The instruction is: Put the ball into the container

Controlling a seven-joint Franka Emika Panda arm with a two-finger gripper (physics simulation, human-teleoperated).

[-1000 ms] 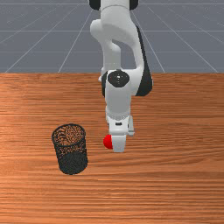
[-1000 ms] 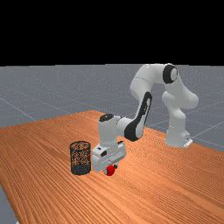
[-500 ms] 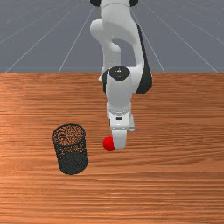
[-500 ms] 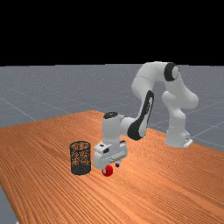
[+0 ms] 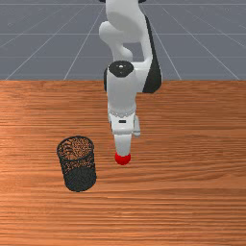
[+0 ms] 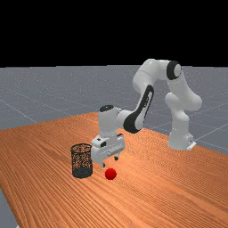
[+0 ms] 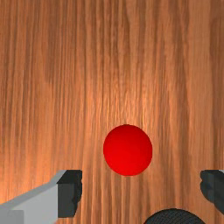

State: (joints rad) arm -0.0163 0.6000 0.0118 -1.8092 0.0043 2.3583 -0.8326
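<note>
In the far view my gripper [image 6: 110,161] is raised above the red ball [image 6: 110,174], its two fingers apart with nothing between them. The ball rests on the table, below the fingertips, and from the front view the ball [image 5: 123,159] shows just under the hand. The wrist view has the ball [image 7: 127,150] off to one side of the line between the tips of the open gripper [image 7: 141,190]. The container, a black mesh basket [image 5: 79,178], stands upright toward the front view's left, apart from the ball.
The wooden table [image 5: 192,192] extends around the ball and basket. In the far view, the basket [image 6: 82,171] stands close beside the hand, on the view's left, with its rim roughly level with the hand's body.
My hand has risen off the ball and shifted toward the front view's left. The ball, earlier beside and partly behind the fingers, has rolled slightly and now lies below them.
</note>
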